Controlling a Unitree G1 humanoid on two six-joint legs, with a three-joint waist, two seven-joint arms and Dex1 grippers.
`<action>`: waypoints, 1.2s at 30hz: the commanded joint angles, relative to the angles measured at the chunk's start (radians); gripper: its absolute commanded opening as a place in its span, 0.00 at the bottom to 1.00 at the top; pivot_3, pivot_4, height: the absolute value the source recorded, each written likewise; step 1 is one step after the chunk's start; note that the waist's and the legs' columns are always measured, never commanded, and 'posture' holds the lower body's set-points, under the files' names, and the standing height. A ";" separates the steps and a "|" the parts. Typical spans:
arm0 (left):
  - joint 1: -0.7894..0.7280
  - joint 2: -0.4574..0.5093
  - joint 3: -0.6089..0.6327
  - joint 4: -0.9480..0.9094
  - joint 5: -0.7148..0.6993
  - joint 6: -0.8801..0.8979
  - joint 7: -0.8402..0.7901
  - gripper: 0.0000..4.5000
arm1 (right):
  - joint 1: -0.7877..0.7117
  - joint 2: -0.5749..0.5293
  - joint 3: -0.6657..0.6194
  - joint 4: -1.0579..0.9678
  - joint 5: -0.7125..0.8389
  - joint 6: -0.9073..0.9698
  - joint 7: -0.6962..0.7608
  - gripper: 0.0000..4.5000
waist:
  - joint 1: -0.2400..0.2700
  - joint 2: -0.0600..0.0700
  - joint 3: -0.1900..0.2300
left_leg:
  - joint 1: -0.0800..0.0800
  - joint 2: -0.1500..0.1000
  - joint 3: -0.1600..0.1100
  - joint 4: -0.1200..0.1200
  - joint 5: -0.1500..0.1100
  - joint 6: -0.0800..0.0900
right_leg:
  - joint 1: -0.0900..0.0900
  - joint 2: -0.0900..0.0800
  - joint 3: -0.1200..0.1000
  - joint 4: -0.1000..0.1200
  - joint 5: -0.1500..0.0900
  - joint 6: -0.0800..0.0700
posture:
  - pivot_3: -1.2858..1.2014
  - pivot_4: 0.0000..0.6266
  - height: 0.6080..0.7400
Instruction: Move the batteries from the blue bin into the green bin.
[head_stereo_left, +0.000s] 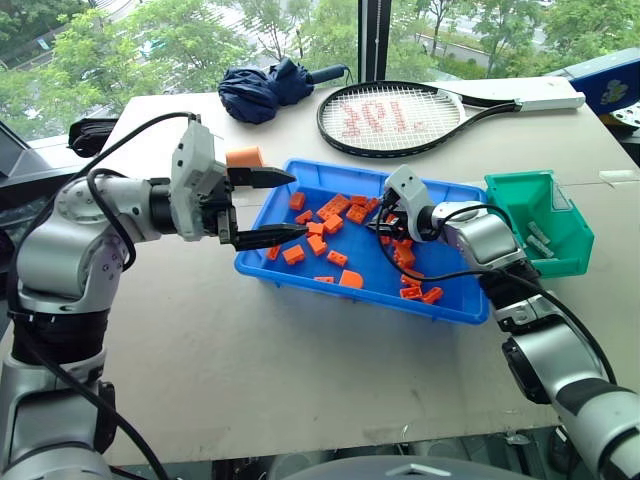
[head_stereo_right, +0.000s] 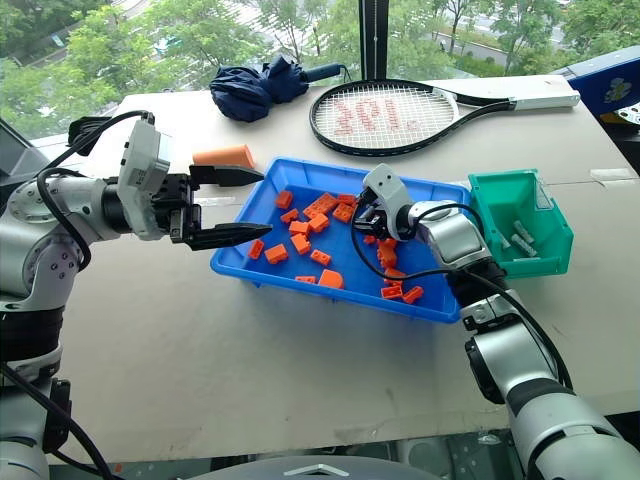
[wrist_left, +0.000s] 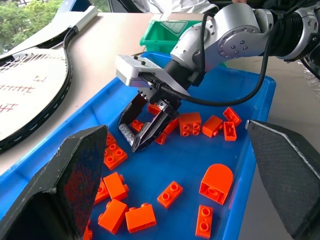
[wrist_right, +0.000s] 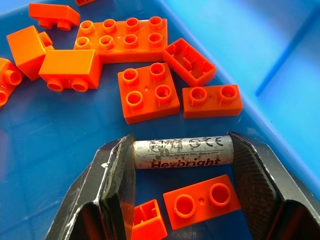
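**Right gripper closed on a battery in the blue bin**

The right gripper (wrist_right: 182, 157) reached down into the blue bin (head_stereo_left: 300, 275); its two fingers touched both ends of one silver battery (wrist_right: 183, 152), which lay on the bin floor among orange bricks (head_stereo_left: 330, 212); the fingers were about half open, pressed on the battery lengthwise. The left gripper (head_stereo_left: 275, 207) hovered over the left edge of the blue bin with fingers wide apart and nothing between them. More batteries (head_stereo_right: 520, 238) lay inside the green bin (head_stereo_left: 520, 195), just beside the blue bin on the right.
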 joint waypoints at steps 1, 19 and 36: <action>-0.012 0.015 0.028 -0.007 0.002 -0.013 0.003 1.00 | -0.018 -0.013 -0.015 -0.073 0.002 0.021 0.017 0.47 | 0.000 0.000 0.000 | 0.000 0.000 0.000 0.000 0.000 0.000 | 0.000 0.000 0.000 0.000 0.000 0.000 | 0.52 0.24 1.00; -0.106 -0.052 -0.016 -0.043 -0.041 0.007 -0.012 1.00 | 0.127 -0.333 -0.391 -0.794 0.208 0.531 -0.034 0.47 | 0.032 0.000 0.000 | -0.002 -0.001 0.000 0.001 0.000 0.000 | 0.000 -0.001 0.000 -0.001 0.000 0.000 | 0.52 0.24 1.00; -0.245 -0.172 -0.067 -0.019 -0.086 0.042 -0.002 1.00 | 0.444 -0.556 -0.682 -0.824 0.238 0.559 -0.086 0.47 | 0.029 0.000 0.000 | 0.000 0.000 0.003 0.000 0.000 0.000 | 0.000 0.000 0.003 0.001 0.000 0.000 | 0.52 0.24 1.00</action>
